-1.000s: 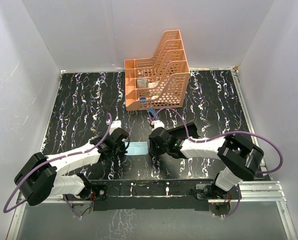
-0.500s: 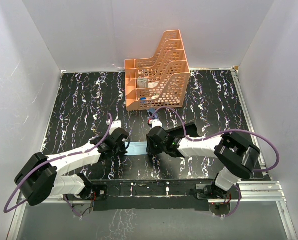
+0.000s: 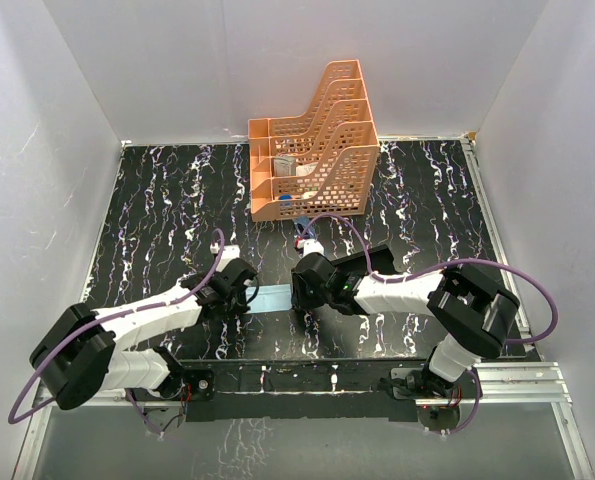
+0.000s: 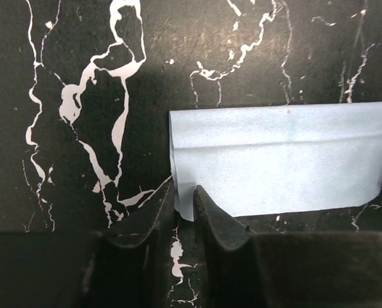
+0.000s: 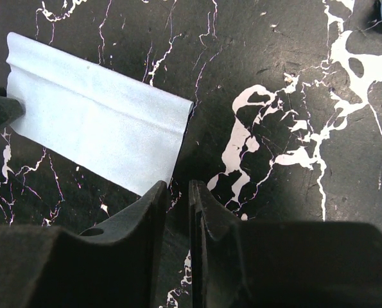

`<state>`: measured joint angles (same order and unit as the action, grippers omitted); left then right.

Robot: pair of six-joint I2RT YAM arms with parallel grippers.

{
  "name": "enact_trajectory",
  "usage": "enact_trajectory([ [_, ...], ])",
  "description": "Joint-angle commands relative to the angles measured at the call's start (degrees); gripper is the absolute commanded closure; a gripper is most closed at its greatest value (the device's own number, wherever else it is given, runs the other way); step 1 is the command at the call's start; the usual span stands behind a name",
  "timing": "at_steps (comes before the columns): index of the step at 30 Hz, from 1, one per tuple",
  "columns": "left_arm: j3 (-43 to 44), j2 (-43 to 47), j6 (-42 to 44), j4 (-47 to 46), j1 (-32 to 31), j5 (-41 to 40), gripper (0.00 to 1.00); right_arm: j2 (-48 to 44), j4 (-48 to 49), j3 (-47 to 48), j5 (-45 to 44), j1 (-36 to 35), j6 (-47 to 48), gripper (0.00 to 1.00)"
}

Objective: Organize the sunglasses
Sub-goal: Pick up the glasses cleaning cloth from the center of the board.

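folded narrower now, the cloth (image 4: 280, 160) lies between left gripper (image 4: 184, 190) and right gripper (image 5: 177, 186), both barely parted, holding nothing. lift straight up, sparing the fold; sunglasses (image 3: 303, 233) seemingly lie behind the right gripper.

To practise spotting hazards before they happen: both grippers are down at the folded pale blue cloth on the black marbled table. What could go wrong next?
1. The left gripper has its barely parted tips at one corner of the pale blue folded cloth. Pulling away could drag the cloth and undo the fold.
2. The right gripper sits just beside the other end's corner, over bare black marbled table. Closing there would probably catch nothing.
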<state>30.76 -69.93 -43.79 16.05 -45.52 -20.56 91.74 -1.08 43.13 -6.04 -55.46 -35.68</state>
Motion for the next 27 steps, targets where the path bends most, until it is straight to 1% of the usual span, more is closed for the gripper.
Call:
enact_trajectory([
  [1,1.3,-1.1,-0.1,2.8,-0.2,-0.8,0.80,-0.6,1.6,-0.7,-0.7,-0.3,0.1,0.80],
  [5,1.9,-1.4,-0.2,3.7,-0.2,-1.1,0.78,-0.9,2.0,-1.2,-0.6,-0.3,0.1,0.80],
  [12,3.8,-2.5,-0.2,6.0,-0.2,-2.0,0.78,-1.1,3.1,-2.2,-0.4,-0.3,0.2,0.80],
  [22,5.7,-6.6,-0.9,7.7,-0.9,-0.7,0.79,-2.0,3.2,-2.8,-1.1,-0.3,0.6,0.80],
  [27,6.4,-8.1,-1.2,8.4,-1.2,-0.3,0.81,-2.2,3.0,-2.8,-1.4,-0.3,0.7,0.80],
])
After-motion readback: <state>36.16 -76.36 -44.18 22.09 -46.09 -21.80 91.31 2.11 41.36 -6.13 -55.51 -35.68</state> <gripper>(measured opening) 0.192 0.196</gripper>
